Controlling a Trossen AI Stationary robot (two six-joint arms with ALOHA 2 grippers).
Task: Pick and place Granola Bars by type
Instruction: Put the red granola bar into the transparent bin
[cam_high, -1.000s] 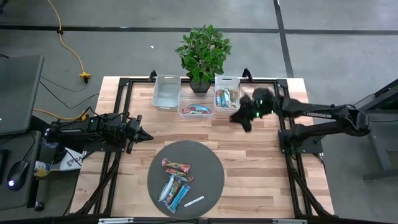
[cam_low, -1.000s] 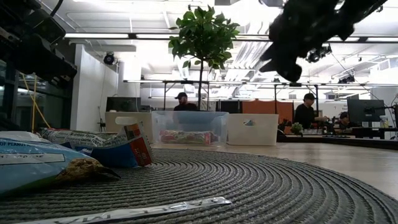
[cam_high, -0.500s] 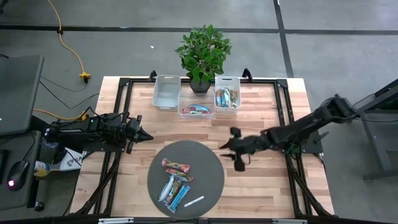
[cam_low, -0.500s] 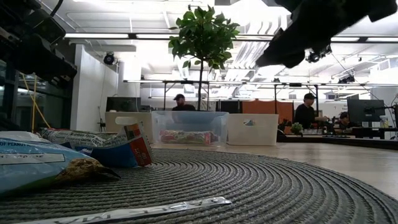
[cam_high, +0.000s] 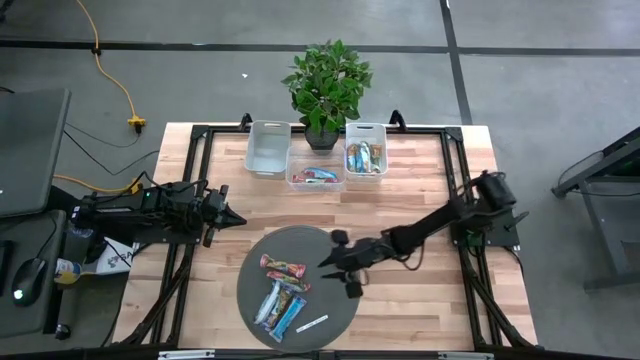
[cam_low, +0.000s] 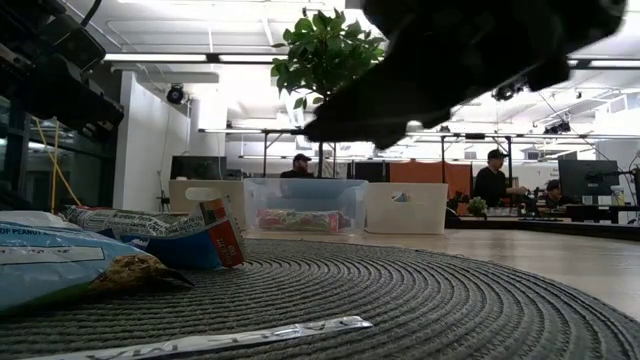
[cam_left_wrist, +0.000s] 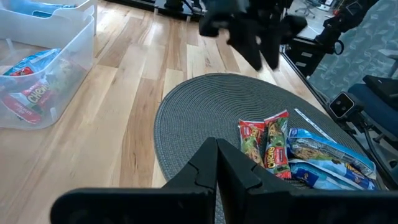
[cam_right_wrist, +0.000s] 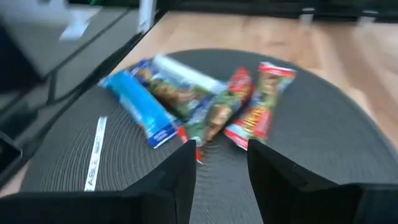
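While the left end effector (cam_high: 232, 217) stays shut, the right end effector (cam_high: 338, 275), empty and part-open, has reached the mat (cam_high: 330, 250).

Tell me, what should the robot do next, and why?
Probably move the right claw a little further over the round mat and down onto a red bar. Its fingers are open and empty, pointing at the pile of bars still left there. The left claw waits shut at the table's left.

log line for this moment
right gripper: open, empty, over mat edge | left gripper: shut, parked | granola bars: on mat
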